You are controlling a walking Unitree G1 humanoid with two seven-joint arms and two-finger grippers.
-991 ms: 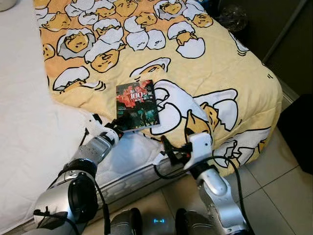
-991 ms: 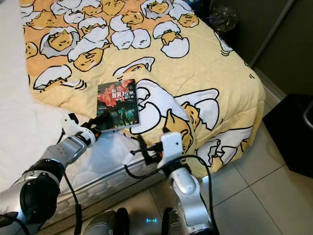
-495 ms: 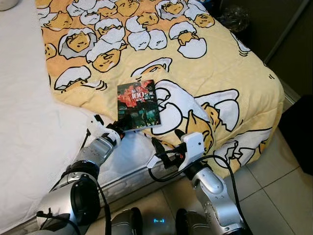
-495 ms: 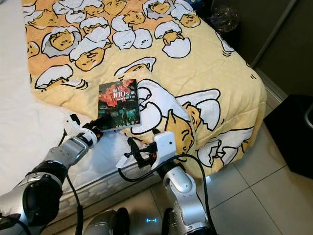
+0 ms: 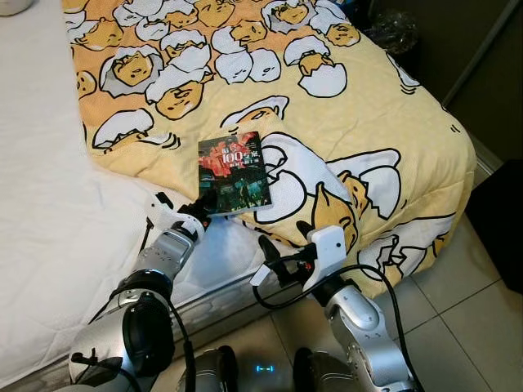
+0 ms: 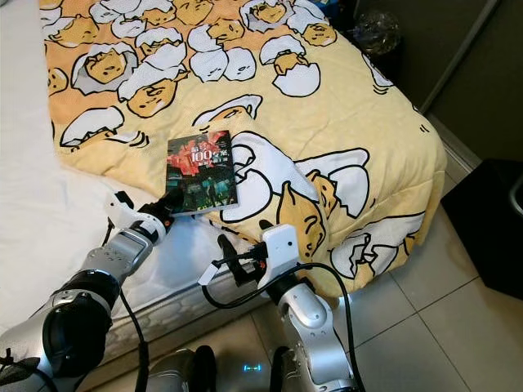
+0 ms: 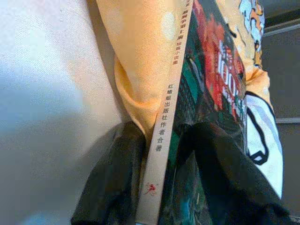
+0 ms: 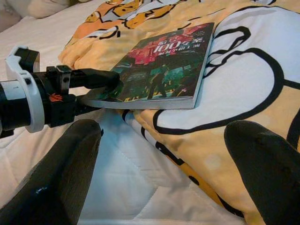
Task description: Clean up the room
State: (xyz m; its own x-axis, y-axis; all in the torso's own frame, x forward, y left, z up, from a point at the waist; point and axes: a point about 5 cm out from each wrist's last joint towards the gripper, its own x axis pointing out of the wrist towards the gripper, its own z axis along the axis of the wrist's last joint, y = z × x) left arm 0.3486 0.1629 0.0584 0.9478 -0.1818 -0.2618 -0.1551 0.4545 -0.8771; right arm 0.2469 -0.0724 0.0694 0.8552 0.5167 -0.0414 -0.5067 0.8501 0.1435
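Note:
A paperback book (image 5: pixel 234 173) with a dark red and green cover lies flat on the yellow cartoon blanket (image 5: pixel 368 122), near the bed's front edge. My left gripper (image 5: pixel 204 206) is shut on the book's near left corner. In the left wrist view one black finger (image 7: pixel 117 178) sits under the spine (image 7: pixel 164 122) and the other lies on the cover. My right gripper (image 5: pixel 284 243) is open at the mattress edge, just below and right of the book. Its fingers (image 8: pixel 61 178) are spread wide and point at the book (image 8: pixel 164 70), holding nothing.
The white quilted mattress (image 5: pixel 49 212) lies bare to the left of the blanket. Tiled floor (image 5: pixel 458 310) runs along the bed's right side. A dark box (image 5: pixel 500 220) stands at the right edge, and a crumpled dark bag (image 5: pixel 388 28) sits beyond the bed's far corner.
My right gripper has moved left along the bed's edge, a little farther from the book's near edge. The left gripper has closed on the book's corner.

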